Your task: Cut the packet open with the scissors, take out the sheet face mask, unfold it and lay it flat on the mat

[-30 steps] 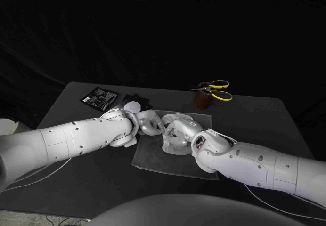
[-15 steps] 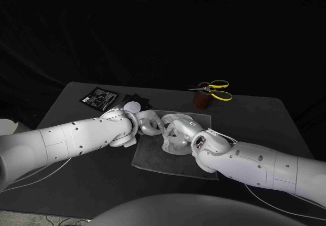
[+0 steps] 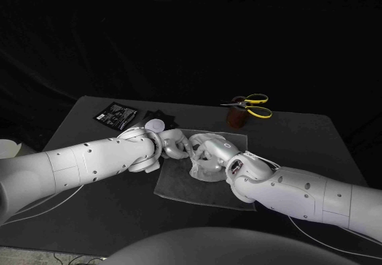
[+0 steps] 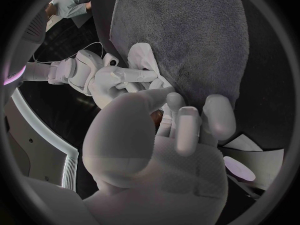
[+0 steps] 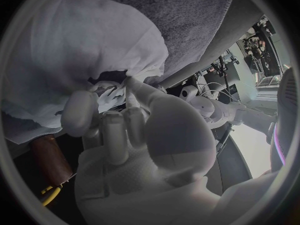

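Observation:
The white sheet face mask (image 5: pixel 81 45) hangs crumpled just above the grey mat (image 3: pixel 179 189) at the table's middle. My left hand (image 3: pixel 172 146) and my right hand (image 3: pixel 210 157) meet over it, fingers close together. The right hand's fingers (image 4: pixel 128 76) pinch a folded edge of the mask (image 4: pixel 147 60). A strip of the mask runs on to my left hand's curled fingers (image 4: pixel 187 117), which seem to pinch its other end. The yellow-handled scissors (image 3: pixel 253 105) lie across a brown jar (image 3: pixel 237 117) at the back right. The black packet (image 3: pixel 117 115) lies at the back left.
A small white piece (image 3: pixel 155 122) lies on the table between the packet and the mat. The mat's front part, near the robot, is bare. The dark table (image 3: pixel 310 138) reaches to its right edge beyond the jar.

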